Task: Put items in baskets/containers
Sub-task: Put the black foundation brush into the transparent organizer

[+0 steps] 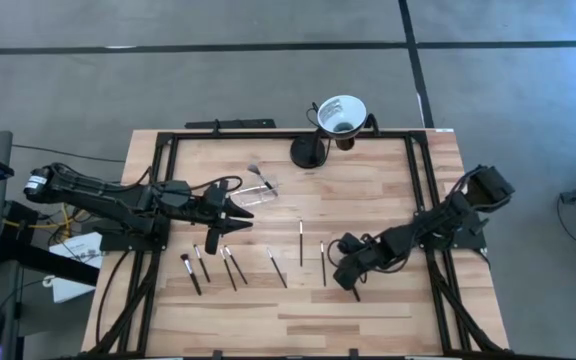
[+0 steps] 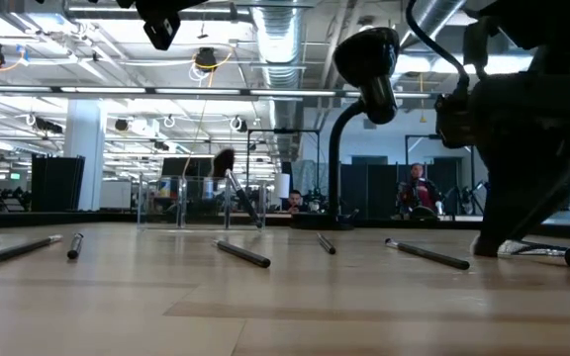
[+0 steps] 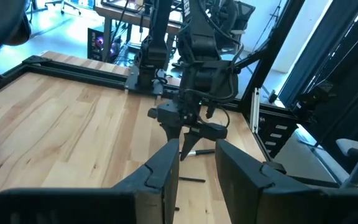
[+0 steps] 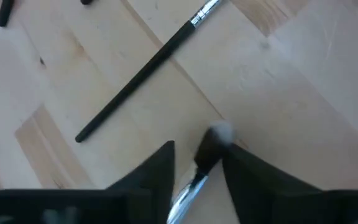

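Several thin dark makeup brushes (image 1: 230, 266) lie flat in a row on the wooden table. A clear plastic container (image 1: 260, 186) lies near the table's middle with a fluffy-headed brush (image 2: 226, 168) in it. My right gripper (image 4: 199, 148) is open and low over the table, its fingers on either side of the bristle end of one brush (image 4: 209, 149), which runs back along the fingers. In the high view this gripper (image 1: 353, 283) is at the row's right end. My left gripper (image 1: 248, 207) is open and empty beside the container, and it also shows in its own wrist view (image 3: 197, 146). My right gripper comes down at a slant over the brush's bristle end (image 4: 216, 134), which lies between the fingers. I cannot tell whether a finger touches it. The brush lies on the table.
A desk lamp on a black stand (image 1: 308, 152) is at the table's far edge. A black frame (image 1: 164, 150) runs around the table top. Another brush (image 4: 148, 68) lies just beyond my right gripper. Bare wood lies along the near edge.
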`<control>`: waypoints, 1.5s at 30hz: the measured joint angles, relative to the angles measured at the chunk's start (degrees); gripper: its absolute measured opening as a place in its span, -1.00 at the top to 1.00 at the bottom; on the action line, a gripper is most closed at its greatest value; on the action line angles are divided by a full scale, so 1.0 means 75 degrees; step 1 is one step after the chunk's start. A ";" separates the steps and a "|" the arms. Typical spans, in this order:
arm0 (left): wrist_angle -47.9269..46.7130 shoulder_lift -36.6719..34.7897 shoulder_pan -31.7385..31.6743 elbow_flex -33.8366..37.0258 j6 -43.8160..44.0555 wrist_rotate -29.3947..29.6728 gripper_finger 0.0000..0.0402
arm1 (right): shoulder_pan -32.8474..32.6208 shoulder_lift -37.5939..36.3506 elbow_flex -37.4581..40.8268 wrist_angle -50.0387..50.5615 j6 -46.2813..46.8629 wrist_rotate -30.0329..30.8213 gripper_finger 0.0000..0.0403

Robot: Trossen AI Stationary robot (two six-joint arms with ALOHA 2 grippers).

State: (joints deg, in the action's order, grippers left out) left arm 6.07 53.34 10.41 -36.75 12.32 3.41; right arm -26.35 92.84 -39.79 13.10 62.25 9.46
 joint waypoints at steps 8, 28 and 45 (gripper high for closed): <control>0.0006 0.0000 0.0000 0.0000 0.0000 0.0000 0.49 | 0.0587 -0.0313 0.0035 -0.0530 -0.1384 -0.0071 0.92; 0.0187 0.0000 0.0000 0.0000 -0.0127 0.0001 0.49 | 0.4063 0.0362 -0.0264 -1.1117 -1.0283 -0.0202 0.99; 0.0263 0.0000 0.0003 0.0000 -0.0178 -0.0002 0.49 | 0.4715 0.4025 -0.2723 -1.1361 -0.9762 0.0173 0.97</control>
State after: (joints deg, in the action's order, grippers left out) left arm 8.04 53.34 10.44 -36.75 10.98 3.40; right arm 9.01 123.03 -60.21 -72.11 -10.97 10.75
